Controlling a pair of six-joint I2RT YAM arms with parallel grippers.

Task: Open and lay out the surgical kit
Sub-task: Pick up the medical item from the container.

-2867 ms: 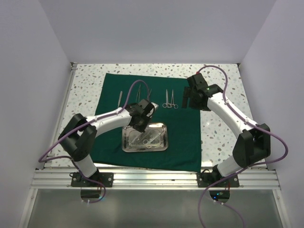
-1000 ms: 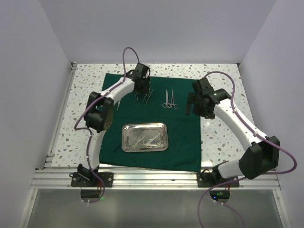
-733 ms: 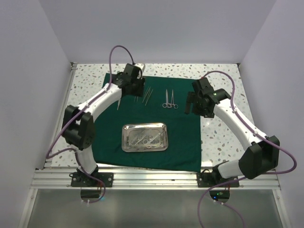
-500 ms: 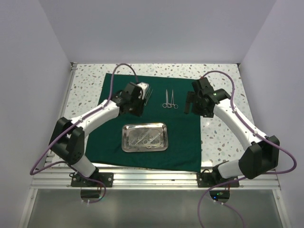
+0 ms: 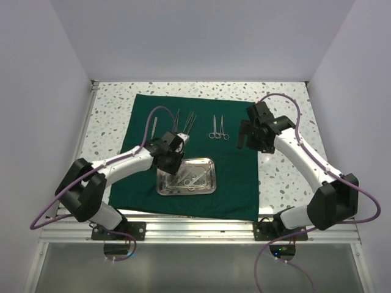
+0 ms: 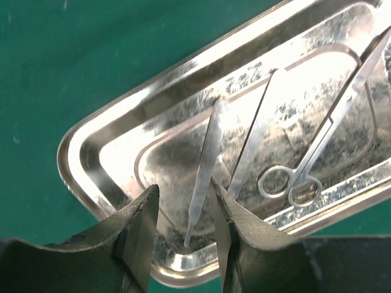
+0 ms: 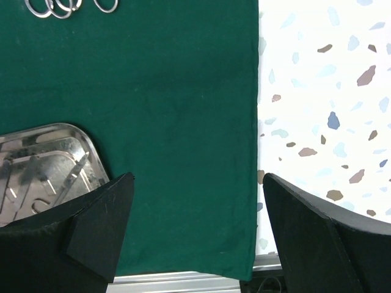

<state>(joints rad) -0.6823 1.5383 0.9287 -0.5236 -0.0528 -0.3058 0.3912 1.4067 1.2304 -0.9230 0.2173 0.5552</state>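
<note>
The dark green cloth [image 5: 238, 177] lies spread flat. The steel tray [image 5: 212, 165] sits on its near middle. My left gripper [image 5: 169, 160] is over the tray's left end. In the left wrist view it [image 6: 183, 229] is open and low in a corner of the tray [image 6: 79, 183], its fingers either side of the tip of thin tweezers [image 6: 204, 165]. Another straight instrument [image 6: 256, 137] and scissors [image 6: 324, 137] also lie in the tray. My right gripper [image 5: 249, 139] is wide open and empty [image 7: 195, 201] above the cloth's right part [image 7: 183, 91].
Laid out on the far cloth are a tweezer [image 5: 154, 128], thin instruments [image 5: 177, 119] [image 5: 190, 122] and ring-handled scissors [image 5: 218, 128], whose rings show in the right wrist view [image 7: 58, 7]. The speckled tabletop [image 5: 287, 152] surrounds the cloth. A metal rail [image 5: 201, 229] runs along the near edge.
My left arm has drawn back from the laid-out instruments at the far cloth and come down over the tray's left end. The right arm has hardly moved.
</note>
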